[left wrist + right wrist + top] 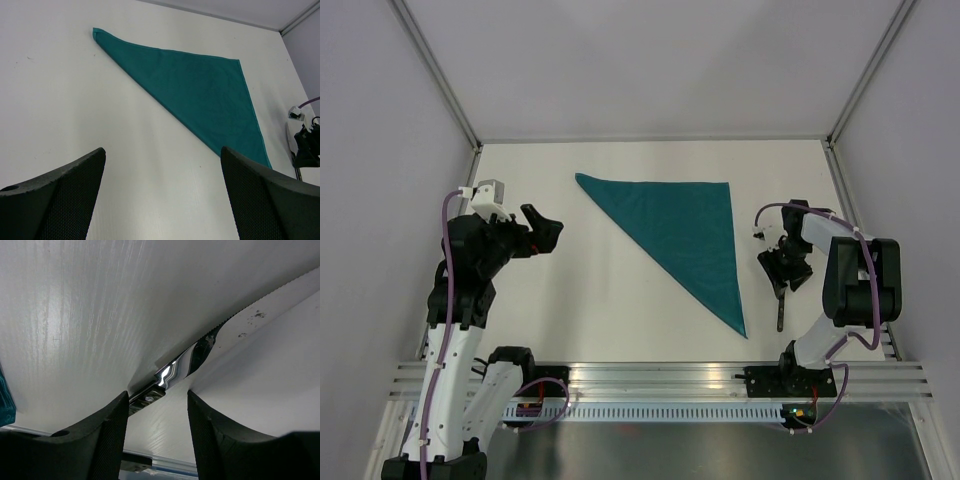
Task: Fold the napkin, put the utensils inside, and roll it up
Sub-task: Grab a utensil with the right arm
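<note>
My right hand [157,396] stands unclenched astride the knife [172,372], which lies on the tabletop [620,320] right of the folded napkin [685,235], so I should sink lower and pinch it squarely, lest it pivot; my left hand [542,232] hangs released.

The napkin [690,225] lies flat on the table [620,320], a little toward 2 o'clock from the table's middle. It forms a triangle, with corners pointing to 10, 1 and 5 o'clock and its long edge facing 7 o'clock. The knife [780,315] lies on bare table at 3 o'clock from the napkin's nearest corner, apart from the cloth, along the 12-to-6 line. The right gripper [783,275] stands over the knife's far part, a finger on either side, and the knife's near end sticks out toward 6 o'clock. The left gripper [548,228] hangs above bare table at 9 o'clock from the napkin, well apart from it.
</note>
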{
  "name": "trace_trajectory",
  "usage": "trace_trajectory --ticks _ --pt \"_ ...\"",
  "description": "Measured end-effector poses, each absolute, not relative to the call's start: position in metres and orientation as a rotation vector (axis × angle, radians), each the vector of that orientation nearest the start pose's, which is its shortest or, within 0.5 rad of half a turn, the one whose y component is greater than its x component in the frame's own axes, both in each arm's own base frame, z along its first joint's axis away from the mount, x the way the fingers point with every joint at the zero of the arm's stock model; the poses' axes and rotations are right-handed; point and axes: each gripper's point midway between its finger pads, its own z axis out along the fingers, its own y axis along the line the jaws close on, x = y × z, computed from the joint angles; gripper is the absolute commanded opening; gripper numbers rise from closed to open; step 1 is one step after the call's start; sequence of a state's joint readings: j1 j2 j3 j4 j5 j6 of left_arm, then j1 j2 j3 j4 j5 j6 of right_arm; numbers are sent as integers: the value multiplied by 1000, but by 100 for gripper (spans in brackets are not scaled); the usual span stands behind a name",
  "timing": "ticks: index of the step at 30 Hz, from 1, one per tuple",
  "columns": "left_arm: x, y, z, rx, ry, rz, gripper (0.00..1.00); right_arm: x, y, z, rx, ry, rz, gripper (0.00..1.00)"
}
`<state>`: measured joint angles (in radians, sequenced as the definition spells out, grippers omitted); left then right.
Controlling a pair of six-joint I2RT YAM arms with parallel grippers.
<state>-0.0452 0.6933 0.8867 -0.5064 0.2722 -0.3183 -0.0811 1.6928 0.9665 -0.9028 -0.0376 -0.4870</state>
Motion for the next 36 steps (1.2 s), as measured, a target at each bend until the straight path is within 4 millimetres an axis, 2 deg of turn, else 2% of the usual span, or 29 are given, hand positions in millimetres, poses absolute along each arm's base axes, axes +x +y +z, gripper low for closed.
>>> trace_trajectory --ticks 5,9,14,21,27,31,36 --pt "259 -71 277 -71 1902 -504 100 222 -33 9 -654 3127 59 52" --pt "259 -71 277 -71 1902 -504 100 222 -35 9 -660 3131 34 41" --pt "259 -71 277 -71 1903 -504 100 222 -37 8 -670 3136 9 35" --pt "259 -72 276 -72 1904 -504 100 223 -40 8 -665 3147 -13 15" --pt "260 -72 274 -73 1912 -504 100 227 -39 8 -629 3182 -3 12" --pt "261 -72 273 -74 1916 -504 100 244 -36 8 -583 3169 10 8" --pt "262 -72 272 -76 1922 -504 100 293 -35 10 -521 3069 -5 0"
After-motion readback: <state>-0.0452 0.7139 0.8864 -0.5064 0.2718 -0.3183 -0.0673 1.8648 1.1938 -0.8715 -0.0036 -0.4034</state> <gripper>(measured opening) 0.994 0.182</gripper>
